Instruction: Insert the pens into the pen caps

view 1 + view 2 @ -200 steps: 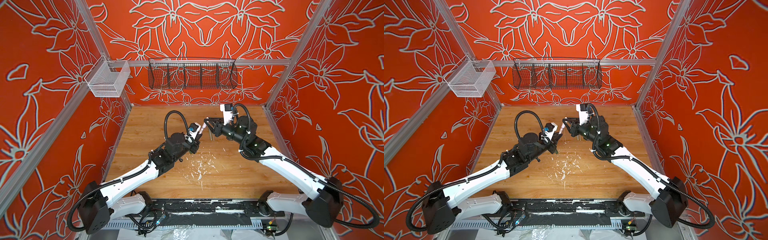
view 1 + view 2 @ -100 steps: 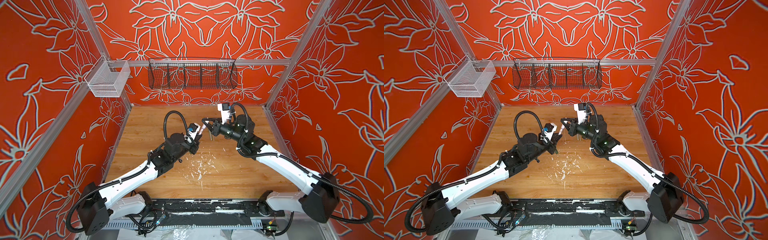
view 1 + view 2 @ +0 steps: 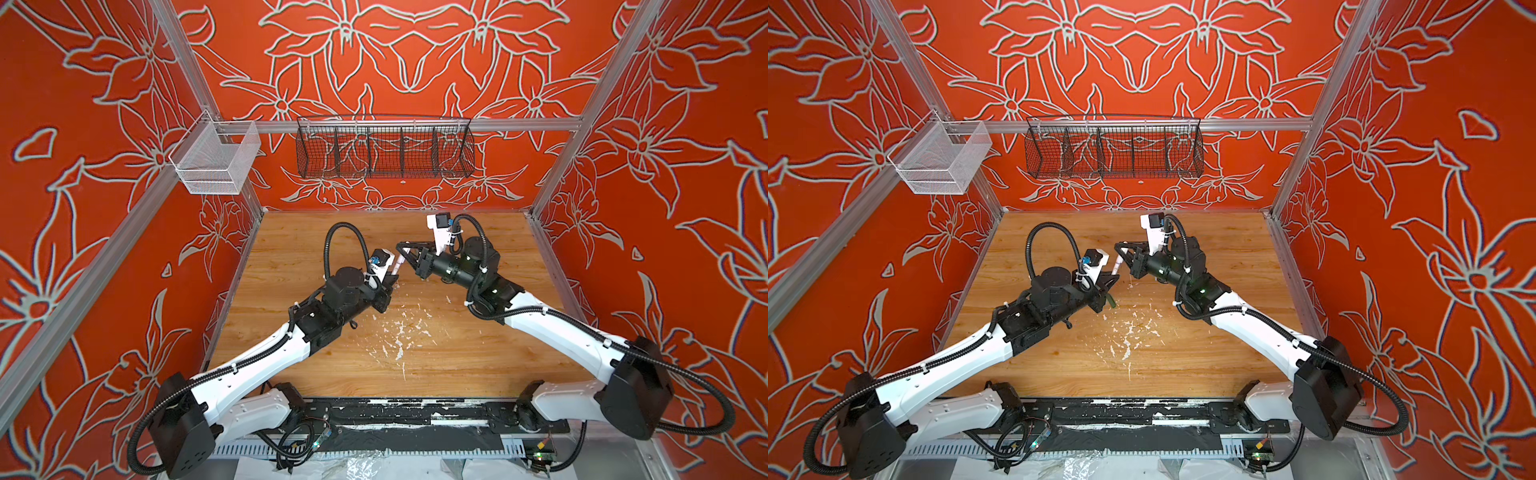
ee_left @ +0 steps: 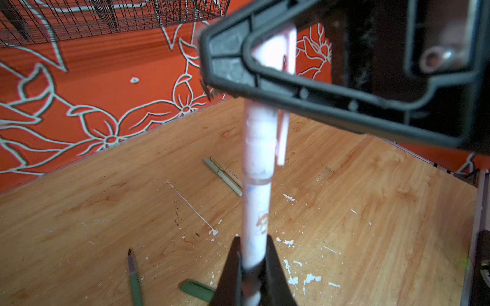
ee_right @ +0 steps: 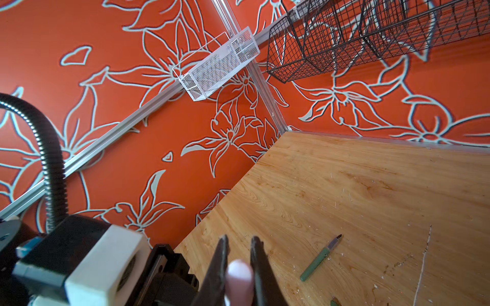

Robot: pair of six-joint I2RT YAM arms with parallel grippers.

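In the left wrist view my left gripper is shut on the barrel of the pale pink pen. The pale pink cap sits over that pen's far end and runs up between the right gripper's black fingers. In the right wrist view my right gripper is shut on this cap. In both top views the two grippers meet above the table's middle, left and right, with the pink pen between them. A dark green pen and a dark green cap lie on the table.
A light green pen and a tan pen lie side by side on the wooden table. White paint flecks dot the table's middle. A black wire basket and a white mesh basket hang on the walls.
The right gripper's jaws have closed on the pale pink cap, and it has shifted a little left toward the left gripper. The left arm has also shifted a little left.
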